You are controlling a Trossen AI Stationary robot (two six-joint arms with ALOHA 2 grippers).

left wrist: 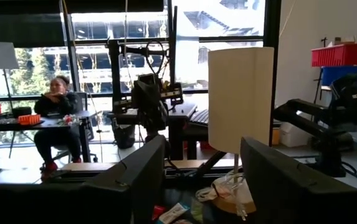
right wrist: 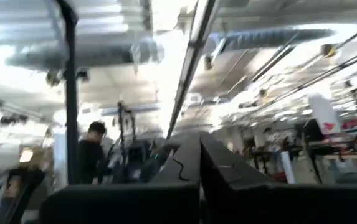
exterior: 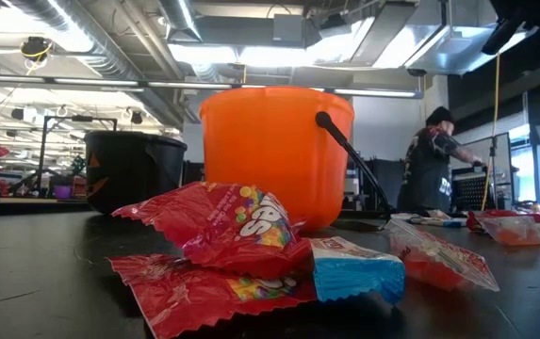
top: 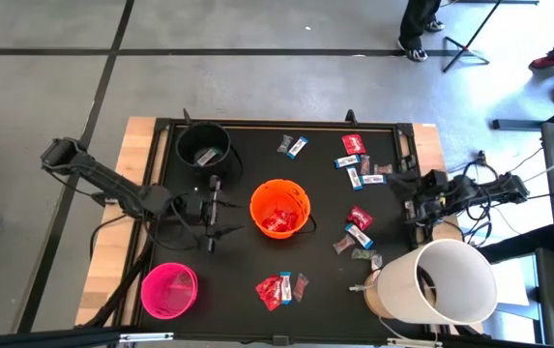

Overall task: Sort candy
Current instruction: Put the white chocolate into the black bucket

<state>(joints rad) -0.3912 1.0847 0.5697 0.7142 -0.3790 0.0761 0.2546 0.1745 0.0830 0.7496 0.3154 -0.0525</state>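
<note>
We see the left gripper (top: 212, 206) between the black bucket (top: 204, 148) and the pink bucket (top: 169, 289), its fingers (left wrist: 134, 177) spread apart with nothing between them, pointing across the mat toward the orange bucket (top: 279, 207) just beyond their tips. Red packets (top: 278, 222) already lie inside that orange bucket. More candy sits nearer the front edge, a small cluster (top: 280, 288) off to the side of the fingertips, with red and blue-and-white wrappers (exterior: 251, 250) heaped together. Farther on, loose candy (top: 359, 166) is scattered between the orange bucket and the right gripper (top: 420, 205), which waits at the mat's right edge with its fingers (right wrist: 184, 165) pressed together, holding nothing, beside a large white cylinder (top: 438, 282).
</note>
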